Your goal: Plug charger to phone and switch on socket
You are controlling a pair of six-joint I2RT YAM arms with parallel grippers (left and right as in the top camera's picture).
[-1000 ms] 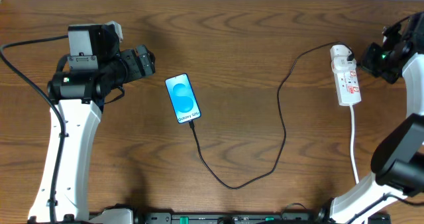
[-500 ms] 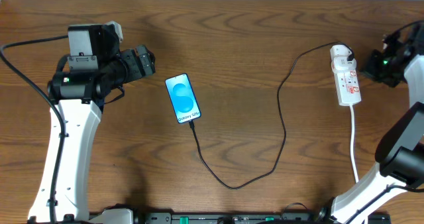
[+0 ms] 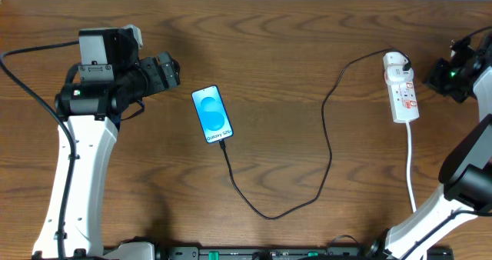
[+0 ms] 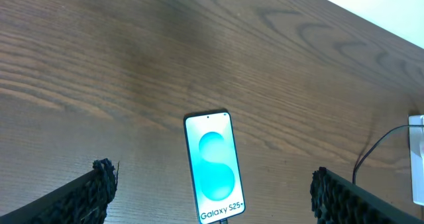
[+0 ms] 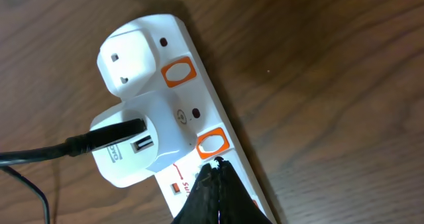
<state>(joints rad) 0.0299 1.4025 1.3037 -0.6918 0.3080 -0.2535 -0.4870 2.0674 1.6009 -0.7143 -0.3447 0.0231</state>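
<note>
Two jobs, one left | charger (image 3: 330,148) sits in phone (image 3: 211,114) | right gripper (image 5: 213,176) pinched shut beside socket (image 3: 401,97) | left gripper (image 3: 172,67) wide open | next: push orange switch (image 5: 212,143) on socket

- The socket (image 5: 199,105) lies slantwise on the wooden table (image 5: 331,65).
- A white adapter (image 5: 142,144) sits on the socket, left of its orange switches (image 5: 179,73).
- The charger (image 5: 79,144) enters the adapter's top face.
- The right gripper (image 5: 215,168), fingers pressed together, points at the socket's lower switch.
</note>
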